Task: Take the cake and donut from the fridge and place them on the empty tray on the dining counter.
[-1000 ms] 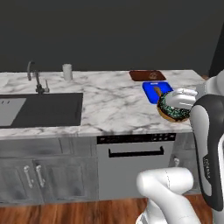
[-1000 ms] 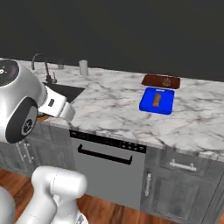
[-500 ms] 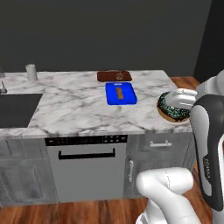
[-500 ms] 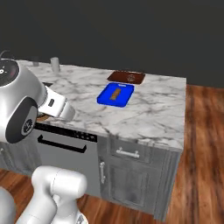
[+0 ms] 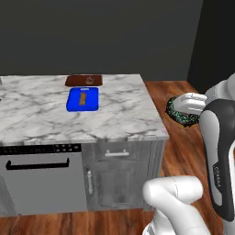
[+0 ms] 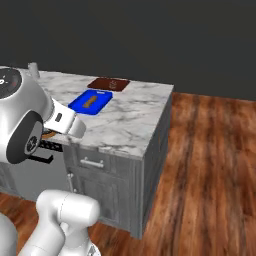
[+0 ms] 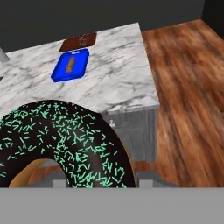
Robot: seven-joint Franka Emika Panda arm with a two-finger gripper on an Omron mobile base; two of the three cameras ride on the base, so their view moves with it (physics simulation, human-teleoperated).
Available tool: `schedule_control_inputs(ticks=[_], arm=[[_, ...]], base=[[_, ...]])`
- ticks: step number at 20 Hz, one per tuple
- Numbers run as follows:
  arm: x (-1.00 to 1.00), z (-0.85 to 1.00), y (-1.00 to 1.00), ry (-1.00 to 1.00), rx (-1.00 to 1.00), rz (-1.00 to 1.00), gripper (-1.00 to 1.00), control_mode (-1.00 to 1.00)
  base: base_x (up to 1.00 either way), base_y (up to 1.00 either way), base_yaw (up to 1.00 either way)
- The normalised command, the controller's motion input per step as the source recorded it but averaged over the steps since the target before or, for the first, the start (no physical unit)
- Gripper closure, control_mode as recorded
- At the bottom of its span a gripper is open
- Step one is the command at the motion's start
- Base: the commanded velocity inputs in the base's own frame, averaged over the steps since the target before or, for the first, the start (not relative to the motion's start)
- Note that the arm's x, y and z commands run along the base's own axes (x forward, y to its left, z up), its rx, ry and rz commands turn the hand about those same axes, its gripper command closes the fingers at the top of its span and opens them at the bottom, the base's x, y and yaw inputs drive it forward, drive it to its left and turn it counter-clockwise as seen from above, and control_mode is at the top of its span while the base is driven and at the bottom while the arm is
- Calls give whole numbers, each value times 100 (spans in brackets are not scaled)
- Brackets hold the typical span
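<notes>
Gripping the donut (image 5: 182,112) in the end effector (image 5: 189,104), off the table's (image 5: 114,117) right end; lying well ahead and leftward, at the table's far edge behind the blue tray (image 5: 82,99): the reddish-brown tray (image 5: 83,81).
</notes>
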Motion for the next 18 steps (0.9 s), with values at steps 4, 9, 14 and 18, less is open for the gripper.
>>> schedule_control_inputs(ticks=[4,9,14,18], arm=[[0,0,0,0,0,0,100,100],[0,0,0,0,0,0,100,100],[0,0,0,0,0,0,100,100],[0,0,0,0,0,0,100,100]], base=[[0,-100,0],[30,-100,3],[97,-100,21],[100,-99,37]])
